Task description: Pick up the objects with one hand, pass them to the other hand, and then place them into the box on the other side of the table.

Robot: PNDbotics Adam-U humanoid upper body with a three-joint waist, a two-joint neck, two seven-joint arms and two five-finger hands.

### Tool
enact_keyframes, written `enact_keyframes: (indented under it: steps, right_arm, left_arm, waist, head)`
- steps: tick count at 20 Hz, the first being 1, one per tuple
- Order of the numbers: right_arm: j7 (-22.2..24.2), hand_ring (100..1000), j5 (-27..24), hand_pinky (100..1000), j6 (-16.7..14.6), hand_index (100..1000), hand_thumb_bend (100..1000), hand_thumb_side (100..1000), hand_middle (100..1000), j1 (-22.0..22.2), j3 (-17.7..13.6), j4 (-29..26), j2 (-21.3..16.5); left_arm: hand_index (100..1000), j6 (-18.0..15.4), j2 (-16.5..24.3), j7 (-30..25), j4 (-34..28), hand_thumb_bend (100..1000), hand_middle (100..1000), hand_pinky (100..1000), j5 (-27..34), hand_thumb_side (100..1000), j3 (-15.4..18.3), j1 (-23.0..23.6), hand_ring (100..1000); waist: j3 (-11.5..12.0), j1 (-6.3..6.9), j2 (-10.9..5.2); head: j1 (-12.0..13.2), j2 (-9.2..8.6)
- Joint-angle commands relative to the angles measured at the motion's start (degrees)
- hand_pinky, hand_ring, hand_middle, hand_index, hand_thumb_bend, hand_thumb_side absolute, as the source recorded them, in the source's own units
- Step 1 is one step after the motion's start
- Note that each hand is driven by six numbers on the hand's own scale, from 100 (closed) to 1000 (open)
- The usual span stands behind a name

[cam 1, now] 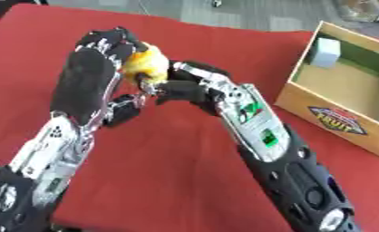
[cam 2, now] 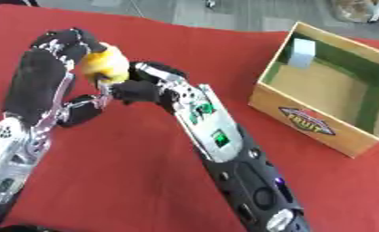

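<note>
Looking light and rounded, probably smooth-skinned and a little slippery, so best taken across its widest part with fingers on opposite sides rather than by one end; seeming stiff enough to bear a pinch, though hard or soft cannot be told from here. Showing as a yellow-orange lump (cam 1: pixel 143 63), glossy, about fruit-shaped, half hidden by fingers. Hanging above the red table (cam 1: pixel 169 181), well left of the box (cam 1: pixel 335 118), between the two hands. Curling round it from the left, the left hand (cam 1: pixel 94 74), fingers (cam 1: pixel 113 40) wrapped over its top and thumb below. Reaching in from the right, the right hand (cam 1: pixel 191 88), fingers bent toward the lump's underside, possibly touching, not clearly gripping. Sitting in the box's far corner, a pale block (cam 1: pixel 327 50)
</note>
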Motion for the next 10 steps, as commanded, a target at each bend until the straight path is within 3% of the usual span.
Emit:
enact_keyframes:
  steps: [1, 3, 10]
  right_arm:
    - [0.2, 767, -0.8, 764, -0.3, 591, 100, 417, 482, -1.0, -0.5, -3.1, -0.1]
    - [0.3, 766, -1.0, 764, -0.2, 591, 100, 415, 481, -1.0, -0.5, -3.4, -0.2]
    - [0.4, 765, -1.3, 775, 0.0, 591, 100, 403, 481, -1.0, -0.6, -4.2, -0.4]
  left_arm:
    - [790, -0.2, 0.7, -0.5, 0.2, 905, 700, 782, -1.0, 198, 0.5, 0.0, 613]
    - [820, -0.5, 0.7, -0.6, 0.2, 978, 722, 797, -1.4, 243, 0.5, 0.0, 635]
    - [825, -0.3, 0.7, -0.2, 0.3, 1000, 725, 799, -2.9, 283, 0.9, 0.2, 639]
  waist:
    - [0.0, 0.03, -0.77]
    - [0.0, 0.04, -0.76]
    - [-0.1, 0.07, -0.7]
  head:
    - [-0.1, -0.7]
    - [-0.1, -0.69]
    - [-0.1, -0.76]
